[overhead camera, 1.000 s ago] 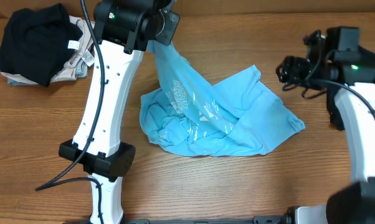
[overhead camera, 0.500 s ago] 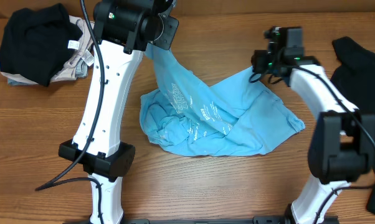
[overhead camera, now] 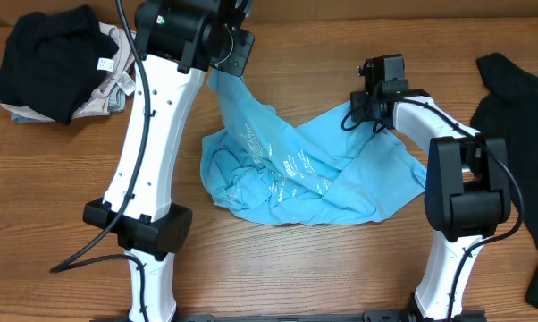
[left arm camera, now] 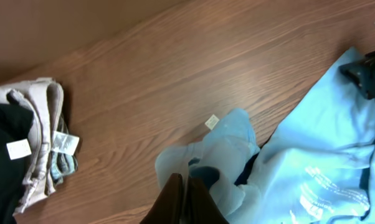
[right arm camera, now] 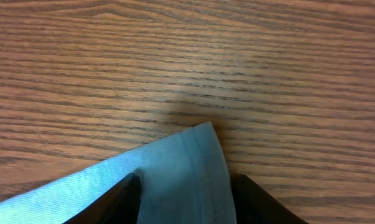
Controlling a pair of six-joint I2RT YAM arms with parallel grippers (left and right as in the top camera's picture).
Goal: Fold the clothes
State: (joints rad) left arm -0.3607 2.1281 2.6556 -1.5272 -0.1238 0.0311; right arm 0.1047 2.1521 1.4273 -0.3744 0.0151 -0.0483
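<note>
While the left gripper (overhead camera: 222, 67) hangs above the far side of the brown wood-grain table (overhead camera: 323, 268), its two dark fingers are pressed together on a bunch of the light blue short-sleeved cotton T-shirt (overhead camera: 349, 174). It holds that part lifted, so the cloth runs down in a slanting band to the crumpled heap lying in the middle of the table. From the left wrist view the pinched fold wraps round the fingertips, and a small white neck tag (left arm camera: 211, 122) shows on the cloth just beyond them, its print too small to read. White lettering (overhead camera: 296, 165) runs across the rumpled front of the shirt in several lines, but creases break it up and I cannot make out a word. The right gripper (overhead camera: 367, 105) is down at the far right corner of the shirt. Its wrist view shows the two dark fingers (right arm camera: 122, 200) standing apart on either side of the hemmed corner, which lies flat on the wood between them and is not pinched. At the far left sits a stack of folded clothes, with a black garment (overhead camera: 46, 58) on top and beige and grey garments (overhead camera: 108, 94) under it. Two small white labels (left arm camera: 66, 143) stick out of the stack, both unreadable. Another black garment (overhead camera: 510, 103) lies at the right edge of the table, well apart from the shirt.
</note>
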